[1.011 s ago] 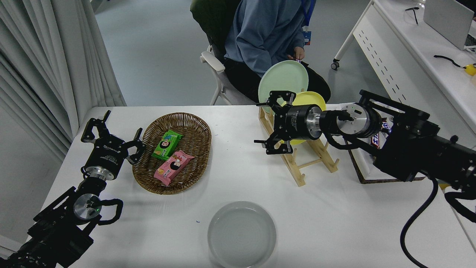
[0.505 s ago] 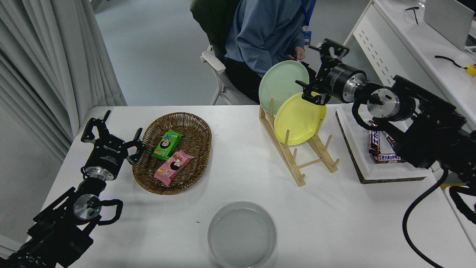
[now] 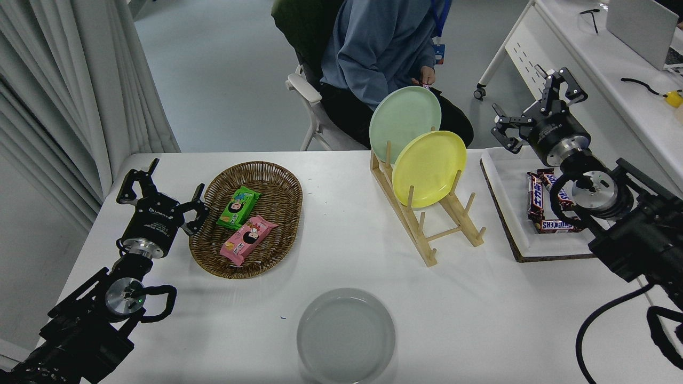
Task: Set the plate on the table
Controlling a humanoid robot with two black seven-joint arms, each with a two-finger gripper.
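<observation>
The light-grey plate (image 3: 346,335) lies flat on the white table (image 3: 480,309) near its front edge, with nothing touching it. My right gripper (image 3: 533,104) is open and empty, raised above the table's far right side, well away from the plate. My left gripper (image 3: 160,186) is parked at the lower left, open and empty, just left of the wicker basket.
A wooden rack (image 3: 427,224) holds a pale green plate (image 3: 404,122) and a yellow plate (image 3: 428,168). A wicker basket (image 3: 213,256) holds two snack packs. A white tray (image 3: 512,213) with chocolate bars sits right. A person (image 3: 381,48) sits at the far side.
My right arm has swung from in front of the rack up and to the right, past the plates, to above the tray. The grey plate has stayed put.
</observation>
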